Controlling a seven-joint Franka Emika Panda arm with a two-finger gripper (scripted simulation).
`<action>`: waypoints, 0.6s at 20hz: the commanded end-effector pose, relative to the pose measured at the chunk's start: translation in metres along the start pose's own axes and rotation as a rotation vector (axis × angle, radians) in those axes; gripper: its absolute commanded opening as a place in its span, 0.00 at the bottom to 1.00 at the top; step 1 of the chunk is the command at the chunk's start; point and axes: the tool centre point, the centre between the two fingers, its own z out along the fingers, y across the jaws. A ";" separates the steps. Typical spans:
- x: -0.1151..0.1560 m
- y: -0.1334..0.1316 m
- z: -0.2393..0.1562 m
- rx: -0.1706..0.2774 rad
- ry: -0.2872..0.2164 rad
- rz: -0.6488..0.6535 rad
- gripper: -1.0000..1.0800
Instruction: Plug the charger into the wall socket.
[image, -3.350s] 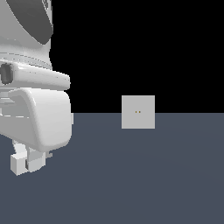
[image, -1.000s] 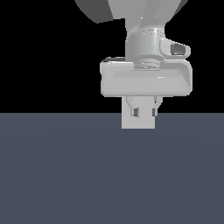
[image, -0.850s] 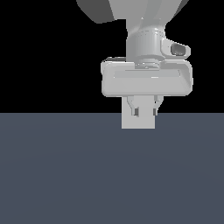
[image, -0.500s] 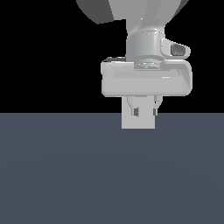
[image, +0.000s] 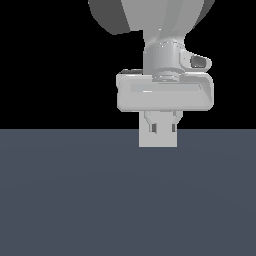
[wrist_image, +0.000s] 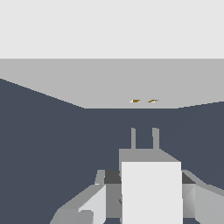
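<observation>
The wall socket (image: 158, 140) is a light-grey upright plate, partly covered by my gripper (image: 163, 125) in the exterior view. In the wrist view the wall socket (wrist_image: 113, 83) fills the far side, with two dark-orange holes (wrist_image: 143, 101) showing. The off-white charger (wrist_image: 151, 190) sits between my fingers (wrist_image: 85, 205), and the gripper (wrist_image: 148, 194) is shut on it. Its two grey prongs (wrist_image: 133, 138) point at the holes and roughly line up with them. A gap of dark floor still separates the prong tips from the plate.
A dark blue-grey floor (image: 75, 200) stretches around the socket, with a black background above it. The large white gripper body (image: 165, 92) hangs directly in front of the plate.
Since 3.4 s ago the gripper has carried the charger from the exterior view's left to right in front of the socket. Over the last second it has hardly moved.
</observation>
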 end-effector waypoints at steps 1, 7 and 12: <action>0.009 0.000 0.000 0.000 0.000 0.000 0.00; 0.028 0.000 0.001 0.000 0.000 0.000 0.00; 0.033 0.000 0.002 0.000 0.000 0.000 0.00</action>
